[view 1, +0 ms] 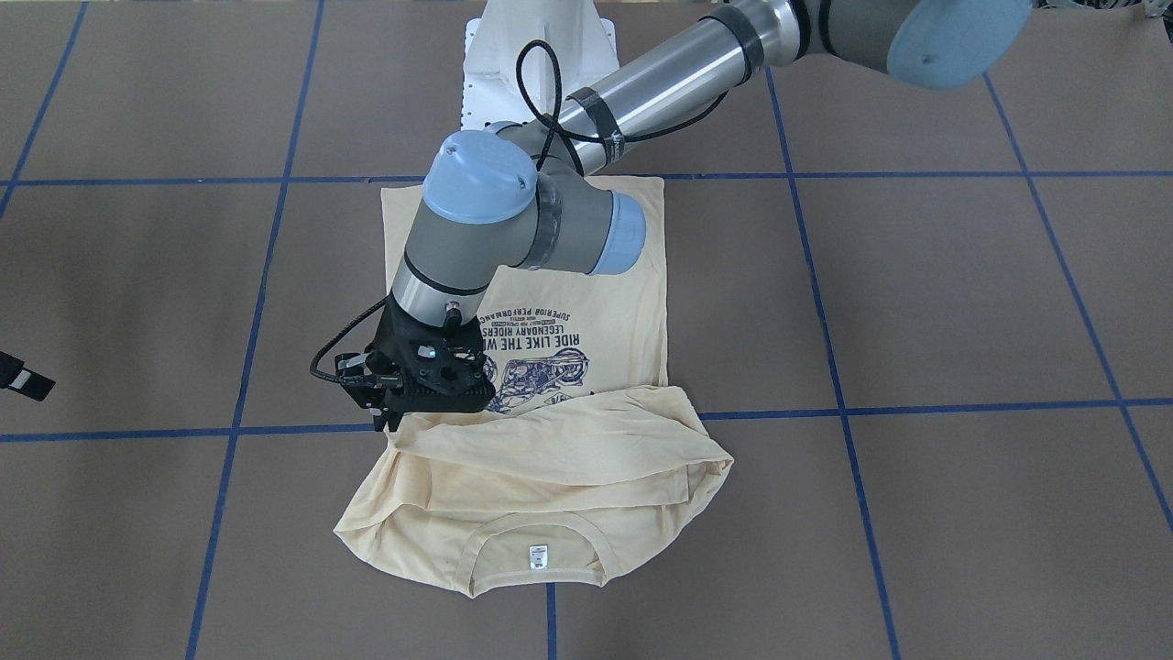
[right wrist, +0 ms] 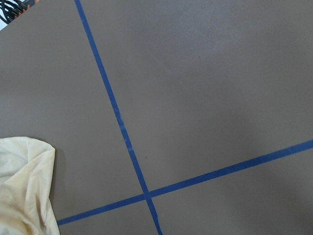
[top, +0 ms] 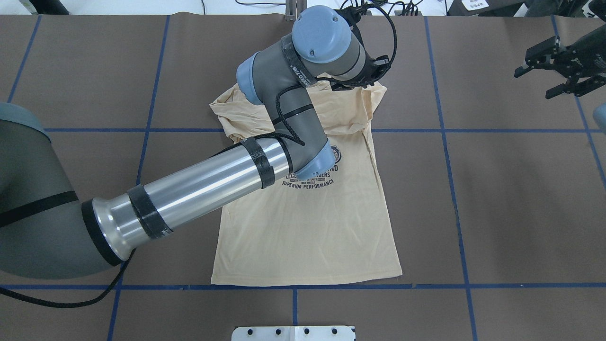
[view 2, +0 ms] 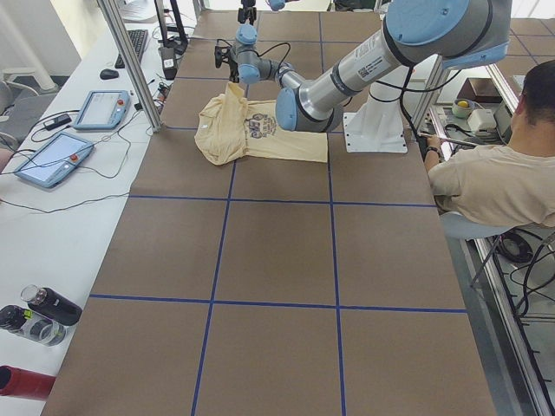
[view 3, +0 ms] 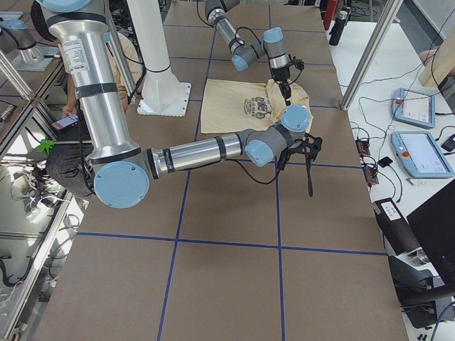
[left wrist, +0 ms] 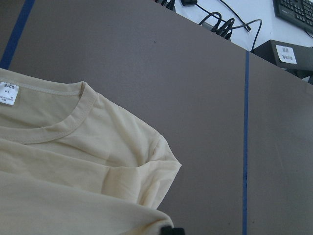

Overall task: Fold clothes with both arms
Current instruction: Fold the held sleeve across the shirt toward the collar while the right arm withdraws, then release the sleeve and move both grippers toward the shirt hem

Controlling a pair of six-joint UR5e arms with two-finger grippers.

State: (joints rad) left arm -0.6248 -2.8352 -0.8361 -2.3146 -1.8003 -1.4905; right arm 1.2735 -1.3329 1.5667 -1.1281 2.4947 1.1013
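The T-shirt (view 1: 632,339) is laid near the middle of the table (view 1: 962,293). Its hem is turned toward the robot's edge and its collar (view 1: 541,576) toward the far edge. The print (view 1: 536,353) is facing up. A sleeve (view 1: 550,440) is folded across the chest, and the cloth is bunched and wrinkled at both shoulders.

The left gripper (view 1: 385,420) is held up over the shirt's side edge that is nearer the table's right edge, at the end of that folded sleeve. Its jaws look pinched together on the cloth, though the tips are partly hidden. The right gripper (top: 535,83) is held up over bare table toward the right edge, apart from the shirt. Its jaws are spread wide and nothing is in them.

The step in hand is judged to be tucking the sleeve in, so that the top of the shirt is made neat. To do it well, only the sleeve layer should be pinched, not the body under it. The cloth should be lifted just a little and drawn slowly, so that the flat lower half is not dragged along. The sleeve should be laid straight across and let go only once it is lying flat. If wrinkles are folded over, they may be pressed in.
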